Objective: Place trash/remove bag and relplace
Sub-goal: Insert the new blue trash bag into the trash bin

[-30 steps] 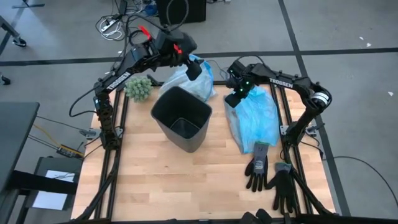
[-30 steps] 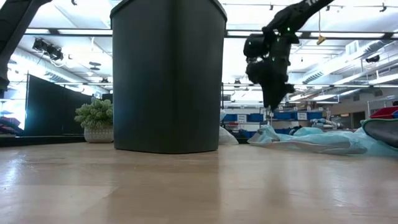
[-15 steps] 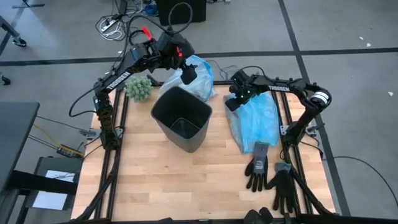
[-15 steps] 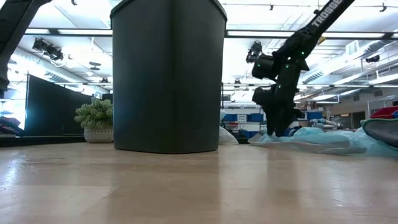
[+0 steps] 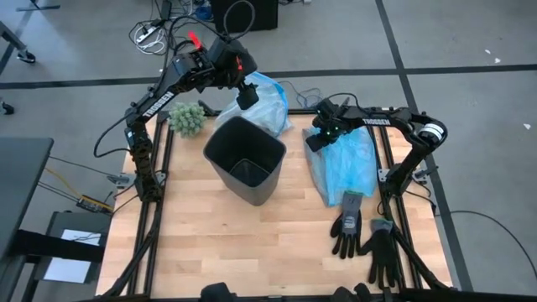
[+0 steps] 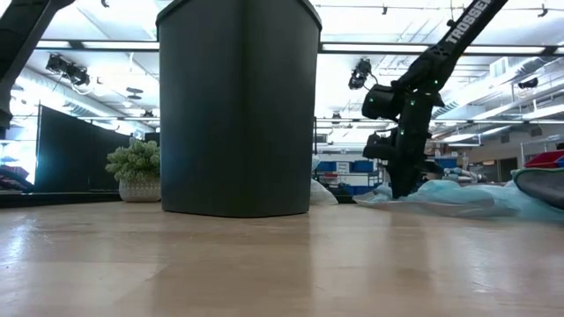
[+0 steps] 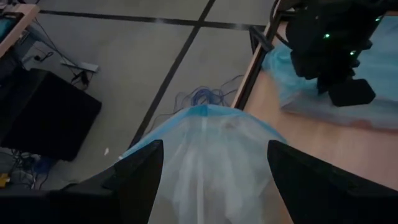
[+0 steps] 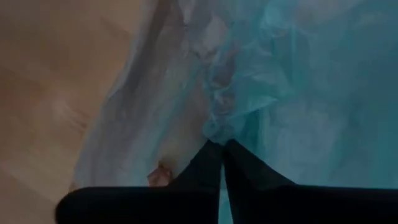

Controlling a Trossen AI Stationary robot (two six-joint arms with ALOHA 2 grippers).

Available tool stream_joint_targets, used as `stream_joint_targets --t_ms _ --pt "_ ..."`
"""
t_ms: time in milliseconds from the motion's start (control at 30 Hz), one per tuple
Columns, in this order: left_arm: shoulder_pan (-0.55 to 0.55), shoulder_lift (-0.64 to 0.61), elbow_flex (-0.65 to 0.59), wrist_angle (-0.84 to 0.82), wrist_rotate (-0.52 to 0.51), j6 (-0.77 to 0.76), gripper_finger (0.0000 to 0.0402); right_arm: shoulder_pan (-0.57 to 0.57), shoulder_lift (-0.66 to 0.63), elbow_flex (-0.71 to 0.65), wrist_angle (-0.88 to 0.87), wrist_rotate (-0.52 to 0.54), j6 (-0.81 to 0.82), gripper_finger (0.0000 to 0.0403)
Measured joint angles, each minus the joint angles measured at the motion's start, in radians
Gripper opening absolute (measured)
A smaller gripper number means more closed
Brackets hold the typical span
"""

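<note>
Two grippers are working: the left gripper [image 5: 247, 97], fingers apart, is hovering over the filled bag [image 5: 262, 102] behind the black bin [image 5: 244, 159]; the right gripper [image 5: 313, 140], fingers together, is pinching the light-blue bag [image 5: 346, 164] lying on the tabletop [image 5: 243, 243].

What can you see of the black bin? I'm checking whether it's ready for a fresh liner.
The black bin stands upright near the middle of the wooden table, mouth open to the top. It looks like dark, smooth plastic with a squarish rim and walls tapering toward a smaller base. No liner shows over its rim, and the floor visible inside appears bare. A light-blue bag lies just behind it; whether they touch is unclear. Neither gripper touches it: the left gripper hovers beyond its far rim.
</note>
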Motion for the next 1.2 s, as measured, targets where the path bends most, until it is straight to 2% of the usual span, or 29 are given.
stream_joint_targets --t_ms 200,367,633,733,833,900,1033,1200 --pt "0.036 0.000 0.000 -0.032 0.008 0.000 0.0298 0.050 -0.012 0.025 -0.041 -0.008 0.070 0.0001" --pt "0.114 0.000 0.000 -0.085 0.155 -0.005 0.0298 0.118 -0.052 0.100 -0.053 0.001 0.090 0.0000" --pt "0.184 0.000 0.000 -0.123 0.206 -0.006 0.0298 0.235 -0.150 0.329 -0.221 0.163 0.064 0.0000" --pt "0.181 0.000 0.000 -0.124 0.294 -0.005 0.0298 0.265 -0.183 0.445 -0.293 0.234 0.032 0.0000" --pt "0.166 0.001 0.000 -0.133 0.448 -0.007 0.0298 0.287 -0.206 0.562 -0.346 0.298 -0.014 0.0000" --pt "0.146 0.001 0.000 -0.130 0.516 -0.009 0.0298 0.296 -0.216 0.642 -0.366 0.328 -0.054 0.0000" --pt "0.089 0.001 0.000 -0.071 0.491 -0.028 0.0298 0.305 -0.220 0.789 -0.399 0.348 -0.134 0.0000" --pt "0.020 0.008 0.000 0.105 0.473 -0.118 0.0298 0.310 -0.220 0.935 -0.425 0.351 -0.231 0.0000"
